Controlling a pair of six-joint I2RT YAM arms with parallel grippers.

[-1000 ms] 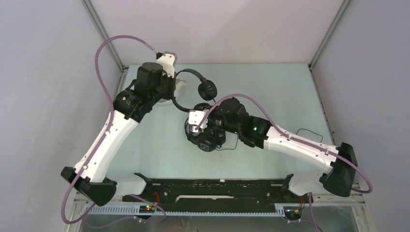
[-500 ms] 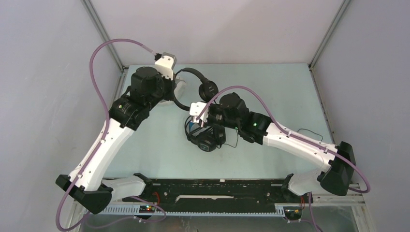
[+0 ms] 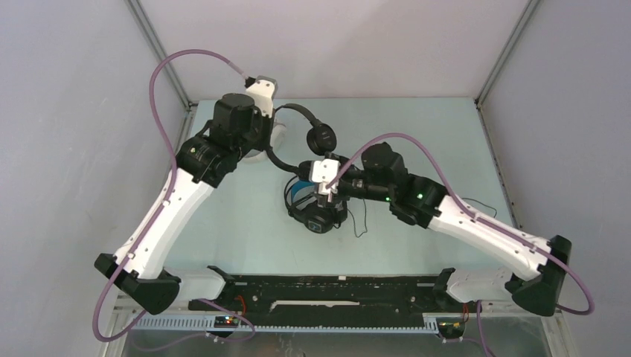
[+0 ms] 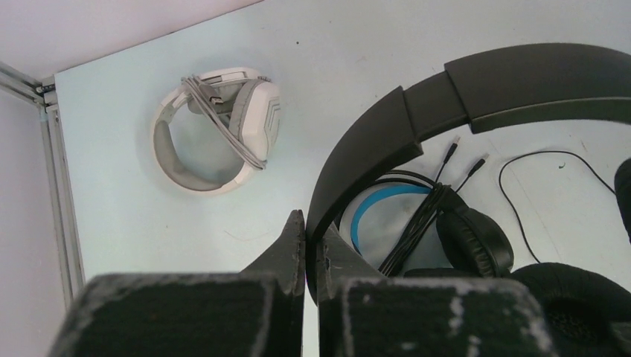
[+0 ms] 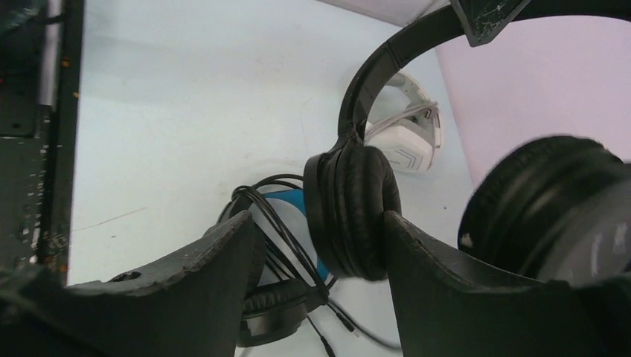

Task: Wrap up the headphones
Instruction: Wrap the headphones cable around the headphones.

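The slim black headphones (image 3: pixel 324 138) hang from the clenched left hand (image 4: pixel 305 217). The right hand (image 5: pixel 320 223), released, straddles one earcup (image 5: pixel 350 212). Unpinched, the band could slip off onto the blue-lined set (image 3: pixel 318 217).

**Layout, referenced to each gripper**

Left gripper (image 4: pixel 311 223): the band of the held headset (image 4: pixel 476 82) sits at the fingertips. From there it arches up and off to the gripper's right, clear of the table (image 4: pixel 134 223). Ahead and to the left of the fingertips, the corner headset (image 4: pixel 216 130) lies on the table with its cable laid across it, well apart from the other two. Below and to the right lies the centre headset (image 4: pixel 476 238), with its cable bundle over it.

Right gripper (image 5: pixel 320 223): one ear cup (image 5: pixel 350 216) of the held headset hangs between the two fingers. The second cup (image 5: pixel 543 208) is just outside, to the right. The centre headset lies on the table directly beneath.
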